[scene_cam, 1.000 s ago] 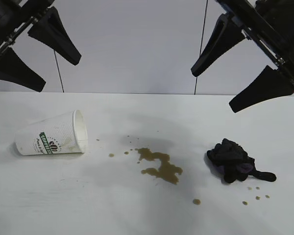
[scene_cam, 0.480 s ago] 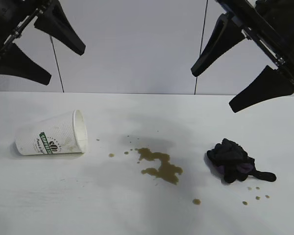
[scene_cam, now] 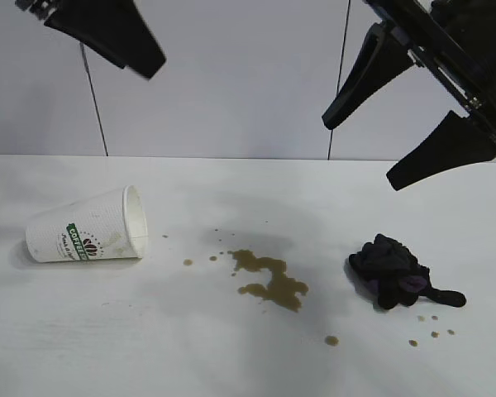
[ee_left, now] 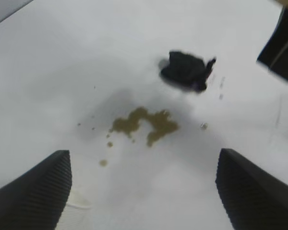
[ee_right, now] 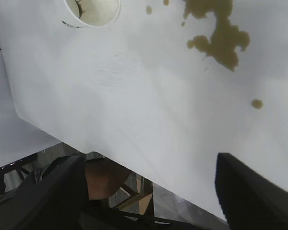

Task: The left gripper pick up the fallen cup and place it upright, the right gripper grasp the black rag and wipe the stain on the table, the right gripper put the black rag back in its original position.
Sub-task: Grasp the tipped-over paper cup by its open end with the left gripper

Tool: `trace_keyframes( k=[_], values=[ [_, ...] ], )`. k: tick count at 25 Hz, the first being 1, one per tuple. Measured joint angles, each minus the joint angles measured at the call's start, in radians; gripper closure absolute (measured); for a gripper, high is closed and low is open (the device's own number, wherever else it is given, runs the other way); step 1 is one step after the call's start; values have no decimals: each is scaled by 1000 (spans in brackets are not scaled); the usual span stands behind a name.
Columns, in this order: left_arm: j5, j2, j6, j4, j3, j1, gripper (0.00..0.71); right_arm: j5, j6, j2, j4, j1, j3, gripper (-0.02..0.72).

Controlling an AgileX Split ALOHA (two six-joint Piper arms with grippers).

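While both grippers hang above the desk, neither holds or touches anything. Left gripper [ee_left: 143, 191]: fingers [ee_left: 36, 194] spread wide apart, nothing between them, raised over the desk's left end; the outside camera catches only one of its fingers. Right gripper [scene_cam: 401, 116]: fingers likewise well apart and empty, high over the right end. Cup [scene_cam: 87, 227]: lying on its side near the left edge, mouth facing the middle of the desk [scene_cam: 149, 347]. Stain [scene_cam: 269, 279]: at the desk's centre, droplets scattered around. Black rag [scene_cam: 394, 271]: bundled near the right edge, apart from the stain.
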Motion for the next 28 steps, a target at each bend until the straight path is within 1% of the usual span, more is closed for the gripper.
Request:
trace_keyframes(
  k=[2, 4, 6, 8, 9, 10, 12, 16, 19, 23, 28],
  values=[
    [-6, 33, -12, 180, 0, -63, 116, 0, 0, 0, 0, 0, 0, 188],
    [-11, 86, -48, 364, 0, -116, 116, 0, 0, 0, 0, 0, 0, 188],
    [-30, 151, -101, 497, 0, -160, 114, 0, 0, 0, 0, 0, 0, 188],
    [-62, 206, -169, 596, 0, -186, 98, 0, 0, 0, 0, 0, 0, 188],
    [-75, 232, -206, 627, 0, -195, 79, 0, 0, 0, 0, 0, 0, 188],
    [-85, 250, -233, 661, 0, -200, 57, 0, 0, 0, 0, 0, 0, 188],
    [-95, 284, -276, 725, 0, -205, 34, 0, 0, 0, 0, 0, 0, 188],
    [-110, 312, -300, 801, 0, -205, 20, 0, -3, 0, 0, 0, 0, 188],
    [-136, 329, -302, 828, -1, -205, 17, -1, -8, 0, 0, 0, 0, 188],
    [-145, 370, -322, 840, -1, -205, 17, -2, -13, 0, 0, 0, 0, 188],
    [-187, 411, -383, 854, -9, -201, 17, -2, -19, 0, 0, 0, 0, 188]
  ],
)
